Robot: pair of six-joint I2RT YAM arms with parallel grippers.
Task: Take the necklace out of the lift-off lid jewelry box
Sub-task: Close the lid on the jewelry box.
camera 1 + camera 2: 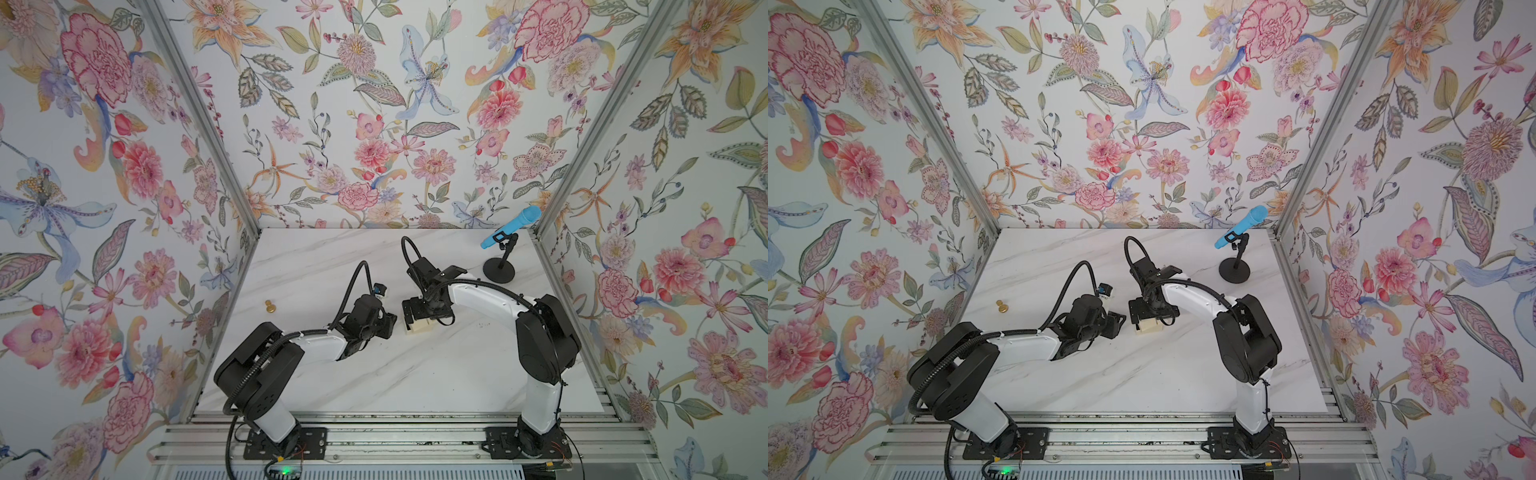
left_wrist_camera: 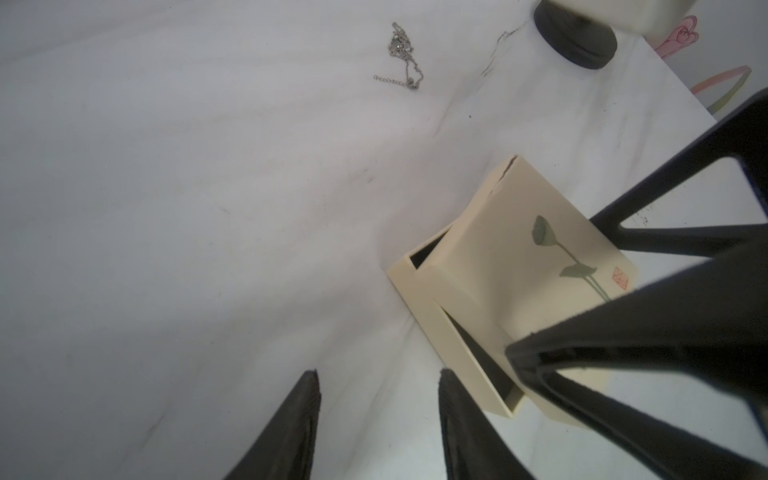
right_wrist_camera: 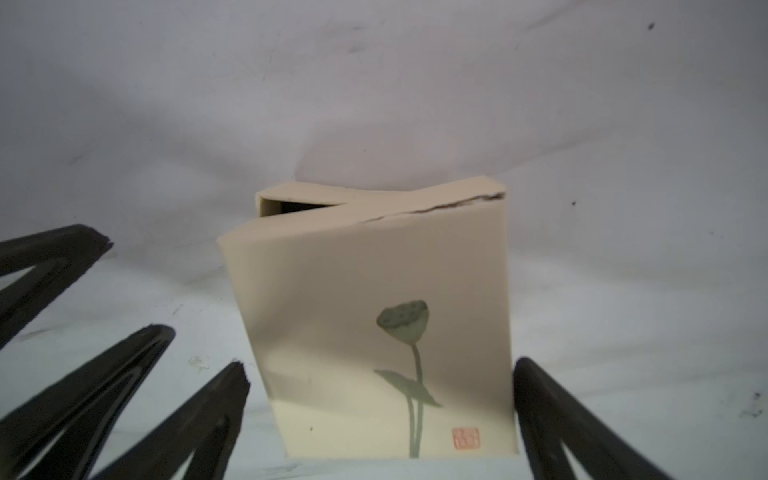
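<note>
The necklace (image 2: 401, 54), a thin silvery chain, lies bunched on the marble table, apart from the box. The cream jewelry box base (image 2: 419, 299) stands on the table with its flower-drawn lid (image 3: 374, 291) resting askew on top, so dark gaps show at two corners. One lid edge is torn. My right gripper (image 3: 380, 365) is open and straddles the lid; one finger is at the lid's side and the other stands off it. My left gripper (image 2: 380, 372) is open and empty, just beside the box (image 1: 419, 326).
A small gold knob (image 1: 270, 307) sits at the left of the table. A blue microphone (image 1: 511, 226) on a black stand with a round base (image 1: 498, 274) stands at the back right. Flowered walls close in three sides.
</note>
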